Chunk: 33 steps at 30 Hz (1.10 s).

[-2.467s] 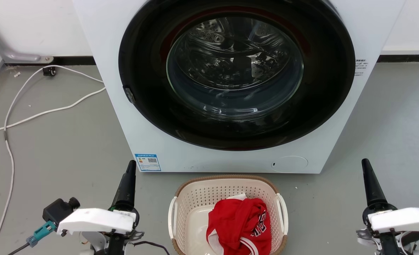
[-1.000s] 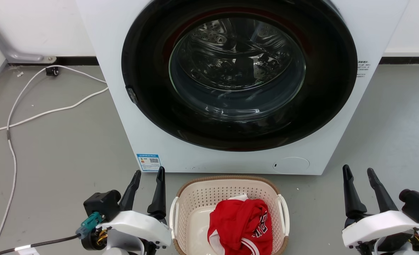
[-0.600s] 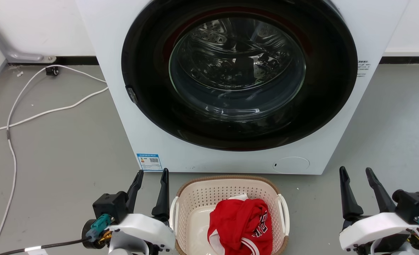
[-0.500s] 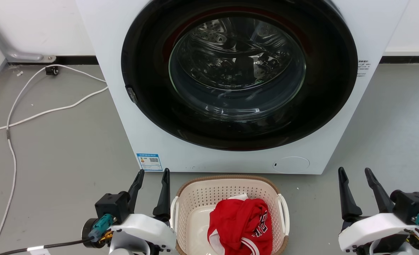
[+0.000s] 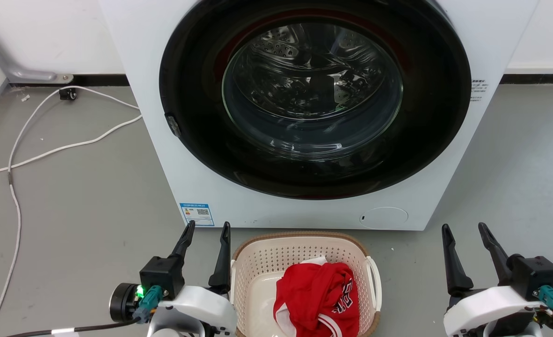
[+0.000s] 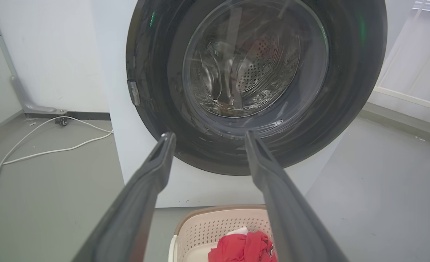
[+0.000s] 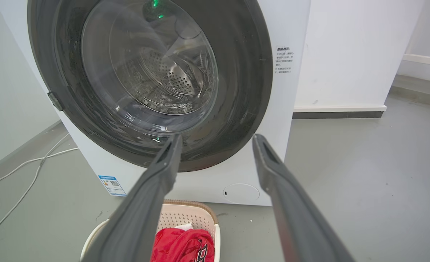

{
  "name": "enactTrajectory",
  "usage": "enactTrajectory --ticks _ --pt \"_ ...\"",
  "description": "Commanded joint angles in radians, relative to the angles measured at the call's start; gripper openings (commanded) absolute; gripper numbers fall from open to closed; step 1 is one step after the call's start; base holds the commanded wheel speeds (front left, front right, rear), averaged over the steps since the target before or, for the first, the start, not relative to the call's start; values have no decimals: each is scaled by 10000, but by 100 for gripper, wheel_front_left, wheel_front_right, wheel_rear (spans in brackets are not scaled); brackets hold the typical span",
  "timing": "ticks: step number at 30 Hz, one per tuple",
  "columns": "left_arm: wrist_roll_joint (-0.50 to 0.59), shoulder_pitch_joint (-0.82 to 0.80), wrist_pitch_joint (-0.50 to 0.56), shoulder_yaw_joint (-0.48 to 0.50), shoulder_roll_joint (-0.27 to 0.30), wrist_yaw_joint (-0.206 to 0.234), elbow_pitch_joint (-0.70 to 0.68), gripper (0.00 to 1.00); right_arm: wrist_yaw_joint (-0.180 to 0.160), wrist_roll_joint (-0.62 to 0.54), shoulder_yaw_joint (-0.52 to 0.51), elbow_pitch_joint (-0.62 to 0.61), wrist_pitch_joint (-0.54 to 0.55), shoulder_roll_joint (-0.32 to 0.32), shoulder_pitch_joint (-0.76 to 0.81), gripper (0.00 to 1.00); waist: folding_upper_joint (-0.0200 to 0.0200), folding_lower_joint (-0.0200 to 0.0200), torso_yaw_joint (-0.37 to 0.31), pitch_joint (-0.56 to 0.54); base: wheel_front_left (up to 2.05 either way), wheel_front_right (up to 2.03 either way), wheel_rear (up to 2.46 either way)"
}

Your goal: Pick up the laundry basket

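Right now both claws hang with fingers apart and nothing between them. The left claw [image 5: 208, 225] sits just beside the basket [image 5: 300, 235], its inner finger well above the left handle [image 5: 233, 281]; they do not touch. The right claw [image 5: 463, 227] stands well apart from the right handle [image 5: 375, 285], with bare floor [image 5: 412, 281] between. The basket rests on the floor between your two claws, in front of the washer [image 5: 164, 154]. It holds a crumpled red garment [image 5: 318, 299] with a bit of white cloth [image 5: 316, 260] at its far edge; the side of its bottom nearer the left claw lies bare. As I judge the risks: close on one side first and the light basket may slide or tip, spilling the garment. A finger poked into the basket's holes instead of through a handle could snag. Lift unevenly and it would tilt toward the lower claw
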Motion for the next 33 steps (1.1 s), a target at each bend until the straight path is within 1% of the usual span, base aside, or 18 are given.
enactTrajectory --ticks 1,17,23,33 --pt "237 -133 -85 -39 21 34 -28 100 -3 -211 19 -99 -95 27 83 100 0 0 4 -2 0 0 0" --pt "1110 -110 -385 -203 19 160 78 100 -3 -907 25 -191 -352 33 215 100 0 0 39 -24 0 0 0" --pt "899 -94 -387 -179 19 128 121 100 -3 -618 -1 -104 -379 32 173 100 0 0 40 -21 0 0 0" --pt "811 -108 -387 -135 19 119 180 100 -3 -513 -5 -29 -375 32 99 100 0 0 29 3 0 0 0"
